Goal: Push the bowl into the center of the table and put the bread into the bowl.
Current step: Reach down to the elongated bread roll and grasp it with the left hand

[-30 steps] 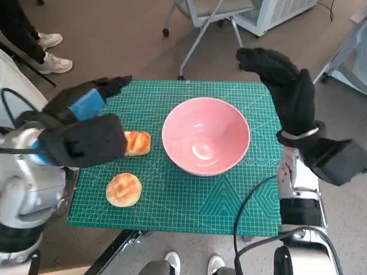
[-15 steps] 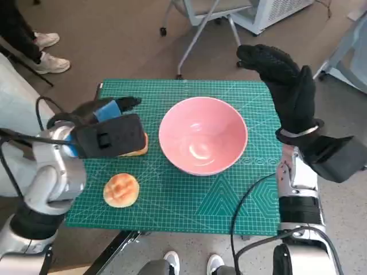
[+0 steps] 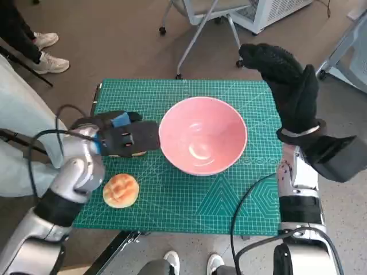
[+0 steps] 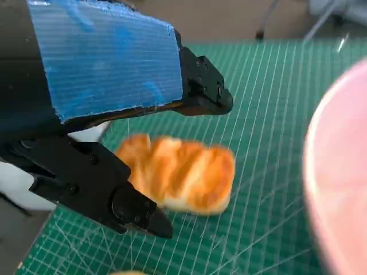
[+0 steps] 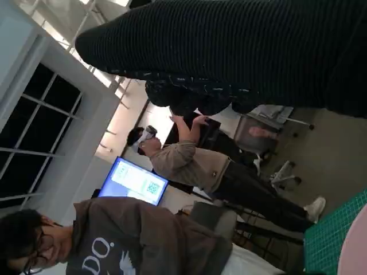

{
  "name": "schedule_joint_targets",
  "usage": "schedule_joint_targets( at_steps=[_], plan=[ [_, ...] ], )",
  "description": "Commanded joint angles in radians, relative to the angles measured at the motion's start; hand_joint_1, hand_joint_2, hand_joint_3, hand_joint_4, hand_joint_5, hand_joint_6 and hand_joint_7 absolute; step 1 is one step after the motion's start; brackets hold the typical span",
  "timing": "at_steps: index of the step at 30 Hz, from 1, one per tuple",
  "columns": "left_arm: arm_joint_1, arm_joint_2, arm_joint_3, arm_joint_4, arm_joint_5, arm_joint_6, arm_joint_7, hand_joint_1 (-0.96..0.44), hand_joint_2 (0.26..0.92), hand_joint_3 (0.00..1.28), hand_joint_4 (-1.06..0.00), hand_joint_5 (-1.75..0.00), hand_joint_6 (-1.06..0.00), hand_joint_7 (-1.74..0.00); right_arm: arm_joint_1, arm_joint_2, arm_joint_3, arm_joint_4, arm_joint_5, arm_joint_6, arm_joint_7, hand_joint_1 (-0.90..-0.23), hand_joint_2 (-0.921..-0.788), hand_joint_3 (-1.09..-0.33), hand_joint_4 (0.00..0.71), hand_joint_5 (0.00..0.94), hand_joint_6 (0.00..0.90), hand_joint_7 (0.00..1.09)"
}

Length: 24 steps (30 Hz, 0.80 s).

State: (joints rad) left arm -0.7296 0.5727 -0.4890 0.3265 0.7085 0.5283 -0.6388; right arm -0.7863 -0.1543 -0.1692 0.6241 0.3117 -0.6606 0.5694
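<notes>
Left hand (image 4: 103, 114) straddles the oblong bread (image 4: 180, 180), fingers apart, nothing gripped; bowl (image 3: 203, 142) just beside. Right hand (image 3: 287, 86) raised, open, farther off.

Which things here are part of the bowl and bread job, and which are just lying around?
Job: pink bowl; long bread roll under the left hand; round bun; green cutting mat.
Lying about: office chair; a person's sneakers.
</notes>
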Motion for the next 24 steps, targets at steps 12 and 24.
schedule_joint_targets(
  at_steps=[12, 24],
  plan=[
    [-0.049, -0.057, -0.025, 0.256, 0.005, -0.084, 0.061, -0.34, 0.834, 0.01, -0.67, -0.11, -0.77, -0.82, 0.014, -0.014, -0.005, -0.016, 0.007, 0.022, 0.005, -0.649, -0.921, -0.748, 0.156, 0.001, -0.001, 0.54],
    [-0.007, -0.037, -0.009, 0.229, 0.023, -0.166, 0.218, 0.0, 0.549, 0.7, -0.75, -1.35, -0.67, -1.11, 0.01, -0.006, -0.006, -0.022, 0.025, 0.038, 0.015, -0.668, -0.921, -0.743, 0.156, 0.0, -0.001, 0.55]
  ],
)
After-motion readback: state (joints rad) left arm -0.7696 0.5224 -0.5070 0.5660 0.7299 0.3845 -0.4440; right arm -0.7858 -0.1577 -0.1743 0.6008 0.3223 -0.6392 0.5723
